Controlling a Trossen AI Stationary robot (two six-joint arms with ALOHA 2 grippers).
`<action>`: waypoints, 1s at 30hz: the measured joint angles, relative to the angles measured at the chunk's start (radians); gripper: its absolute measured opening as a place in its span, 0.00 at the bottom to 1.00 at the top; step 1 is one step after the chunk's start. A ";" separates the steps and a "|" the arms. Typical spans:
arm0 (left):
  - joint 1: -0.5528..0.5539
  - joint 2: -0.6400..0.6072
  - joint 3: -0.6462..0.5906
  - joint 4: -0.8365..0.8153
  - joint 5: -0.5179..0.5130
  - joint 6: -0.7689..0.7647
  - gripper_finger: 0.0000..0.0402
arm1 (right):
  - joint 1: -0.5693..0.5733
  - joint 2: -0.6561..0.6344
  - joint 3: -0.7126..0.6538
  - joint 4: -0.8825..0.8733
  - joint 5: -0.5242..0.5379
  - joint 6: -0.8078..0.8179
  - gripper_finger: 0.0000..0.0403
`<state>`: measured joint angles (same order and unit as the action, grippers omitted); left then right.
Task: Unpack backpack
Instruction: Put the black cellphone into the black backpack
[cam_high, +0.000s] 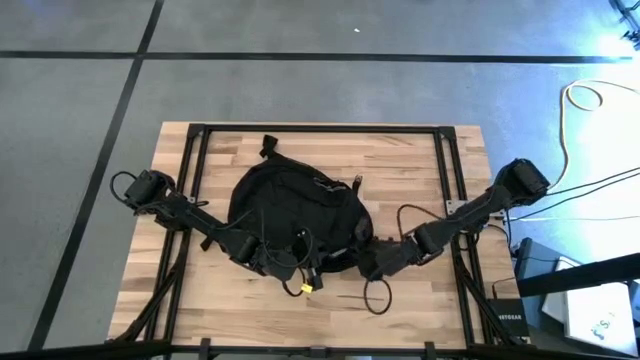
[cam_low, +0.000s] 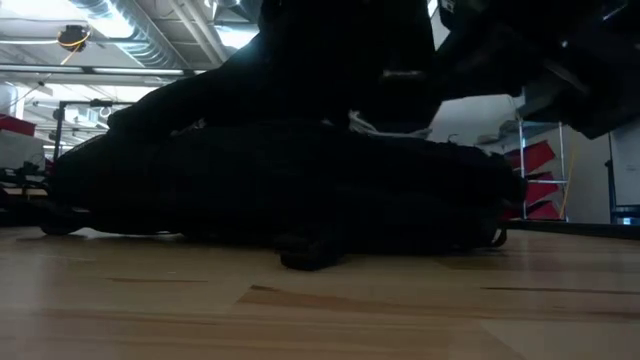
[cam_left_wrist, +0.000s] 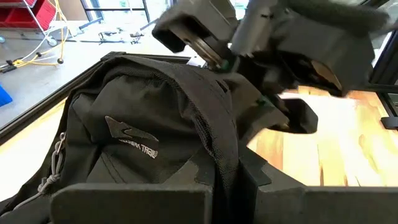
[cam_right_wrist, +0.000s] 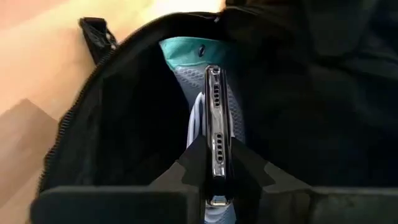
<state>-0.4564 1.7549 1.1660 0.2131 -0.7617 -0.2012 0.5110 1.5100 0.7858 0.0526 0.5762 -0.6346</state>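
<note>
While the backpack (cam_high: 295, 215) lies flat in the middle of the table (cam_high: 420, 160) in the high view, both arms crowd its near edge: the left gripper (cam_high: 262, 258) bites the fabric at the left of that edge, and the right gripper (cam_high: 368, 262) pushes in from the right.

The low view gives a dark mound of bag across the wood, a tall dark shape rising from it to the top of the picture.

In the left wrist view, the left claw is clenched on a fold of the backpack's rim, holding the mouth up.

And the right wrist view is the key: inside the open mouth, the right claw is pinched on a slim phone (cam_right_wrist: 216, 124), edge-on, its long axis running straight away from the fingers (cam_right_wrist: 249, 171). A teal-edged pouch (cam_right_wrist: 186, 56) sits just behind. I'd say pull straight back out.
</note>
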 joint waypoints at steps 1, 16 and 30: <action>0.000 0.000 0.000 0.000 0.000 0.000 0.01 | 0.000 0.016 0.001 0.004 -0.002 0.000 0.07; 0.000 0.000 0.000 -0.003 0.001 0.000 0.01 | -0.046 0.220 0.001 0.144 0.106 -0.048 0.07; 0.000 0.000 0.000 -0.021 0.038 -0.008 0.01 | -0.054 0.228 0.020 0.038 0.056 0.239 0.43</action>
<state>-0.4561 1.7550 1.1660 0.1921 -0.7238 -0.2097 0.4568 1.7382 0.8056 0.0903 0.6323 -0.3958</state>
